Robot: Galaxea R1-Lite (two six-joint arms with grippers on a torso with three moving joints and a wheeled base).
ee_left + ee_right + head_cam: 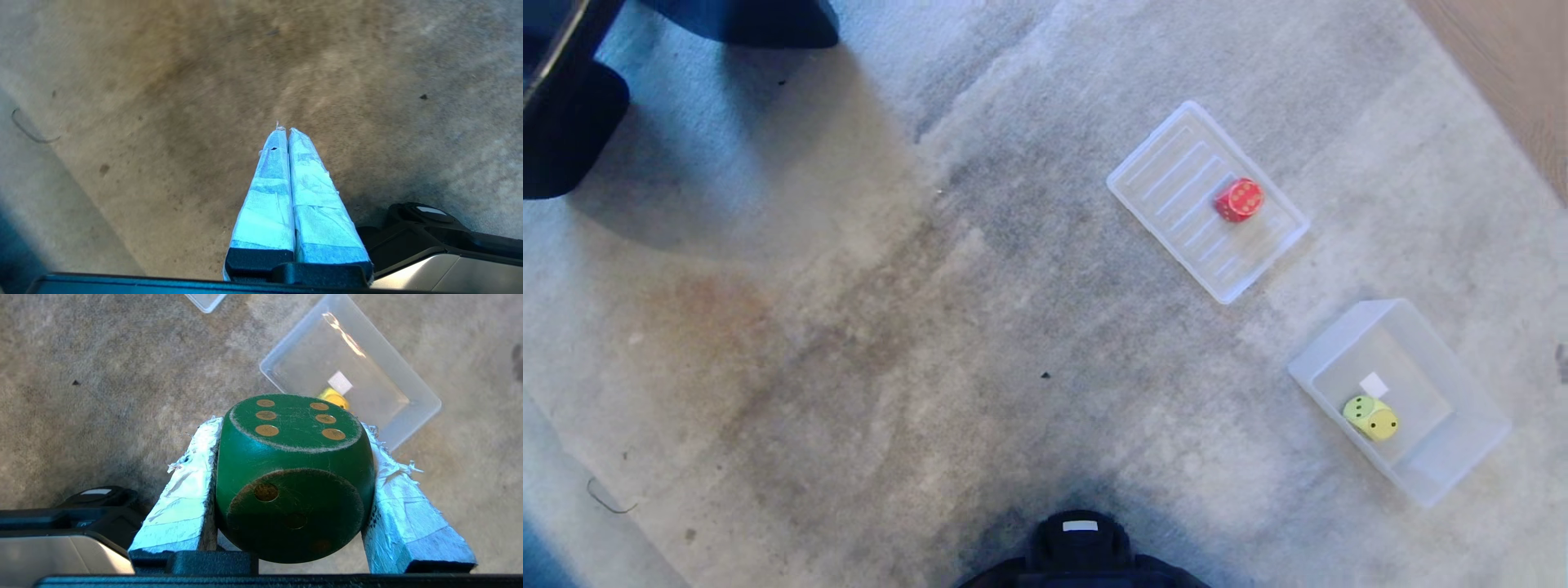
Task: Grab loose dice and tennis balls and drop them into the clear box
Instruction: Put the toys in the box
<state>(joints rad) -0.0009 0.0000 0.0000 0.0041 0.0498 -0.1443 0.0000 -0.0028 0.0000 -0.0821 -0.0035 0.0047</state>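
On my right wrist feed the right gripper has its fingers clamped on the dark green die, one taped finger on each side, six pips showing on top. It hangs above the carpet, with the clear box just past the die.

On the head feed neither arm shows. The clear box sits on the carpet at my lower right, holding a yellow die. The red die rests on the flat ribbed tray, beyond the box.

The left gripper hangs over bare carpet, fingers pressed together, holding nothing.
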